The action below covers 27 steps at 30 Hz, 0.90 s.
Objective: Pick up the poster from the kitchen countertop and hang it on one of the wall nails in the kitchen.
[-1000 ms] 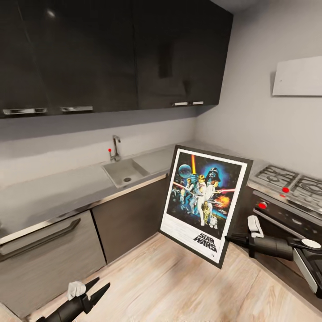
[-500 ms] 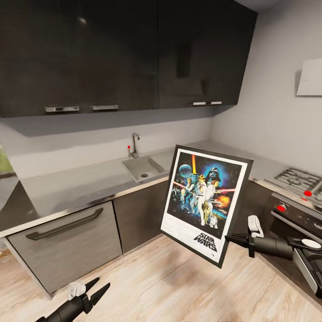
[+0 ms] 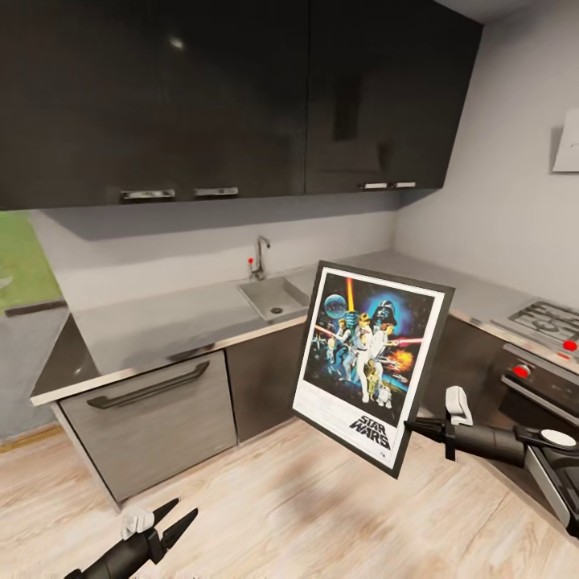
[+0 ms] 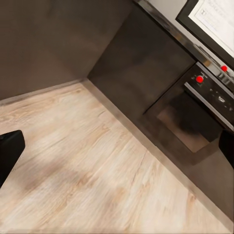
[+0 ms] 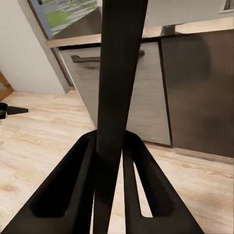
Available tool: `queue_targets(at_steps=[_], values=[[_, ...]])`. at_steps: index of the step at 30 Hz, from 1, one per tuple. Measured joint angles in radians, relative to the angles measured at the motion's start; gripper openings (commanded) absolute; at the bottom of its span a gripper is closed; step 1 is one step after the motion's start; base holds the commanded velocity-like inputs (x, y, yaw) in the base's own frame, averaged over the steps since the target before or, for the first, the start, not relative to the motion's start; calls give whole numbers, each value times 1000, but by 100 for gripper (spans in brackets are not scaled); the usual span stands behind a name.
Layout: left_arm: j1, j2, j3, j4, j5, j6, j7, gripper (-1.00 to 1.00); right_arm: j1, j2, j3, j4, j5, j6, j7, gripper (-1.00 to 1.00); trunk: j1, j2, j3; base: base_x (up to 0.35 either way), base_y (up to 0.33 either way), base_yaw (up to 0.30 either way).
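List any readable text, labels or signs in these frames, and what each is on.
"STAR WARS": black logo on the white lower border of the poster, which the right gripper grips at its lower right corner.
Fine print to the left of the logo, also glimpsed in the left wrist view: too small and blurred to read.
Oven control panel markings beside the red knobs: too small to read.
Nothing else legible.

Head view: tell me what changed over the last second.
The camera swung left: the sink, countertop and hob slid right across the picture, and the counter's left end plus a green opening came into view. That is the view turning, not the things moving. The right gripper stays shut on the poster, held at the same tilt; the left gripper stays open and low.
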Motion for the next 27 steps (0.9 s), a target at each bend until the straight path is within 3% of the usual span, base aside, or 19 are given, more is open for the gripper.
queue_targets(at_steps=[13,27], values=[[0,0,0,0,0,0,0,100,0,1,1,-1,0,0,-1,-100,0,0,0,-179,178,276],[0,0,0,0,0,5,0,100,0,2,1,-4,1,0,-1,-100,0,0,0,-21,93,281]])
